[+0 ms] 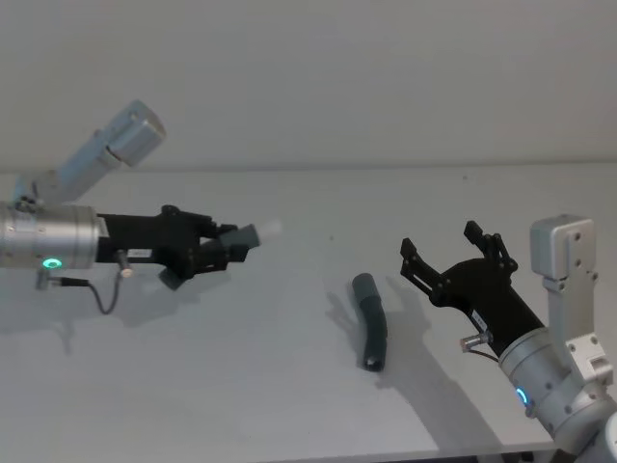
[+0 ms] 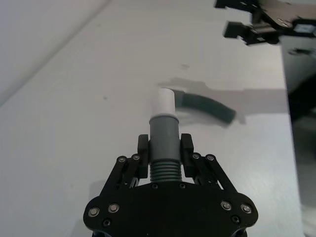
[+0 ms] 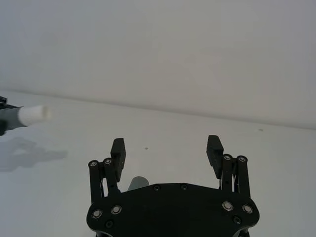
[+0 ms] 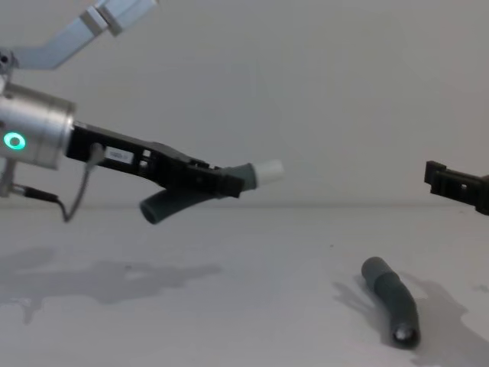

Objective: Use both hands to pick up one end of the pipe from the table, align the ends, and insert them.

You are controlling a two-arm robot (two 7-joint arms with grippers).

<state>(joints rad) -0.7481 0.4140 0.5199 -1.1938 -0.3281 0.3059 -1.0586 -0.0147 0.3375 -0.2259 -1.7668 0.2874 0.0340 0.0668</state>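
Observation:
My left gripper (image 1: 224,249) is shut on one pipe piece (image 2: 163,133) and holds it above the table (image 1: 241,386). The piece's grey cuff and white tip (image 1: 271,229) stick out past the fingers toward the right, and its corrugated tail (image 4: 157,208) hangs below the gripper. The other pipe piece (image 1: 371,318), dark and curved, lies on the table right of centre. My right gripper (image 1: 441,243) hovers open just right of it, apart from it, with nothing between its fingers (image 3: 118,148). One end of the lying piece (image 3: 138,182) peeks out under the right gripper.
A pale grey wall (image 1: 386,77) runs behind the table. The table's front edge (image 1: 434,453) lies close below the lying pipe piece. Bare white surface spreads between the two grippers.

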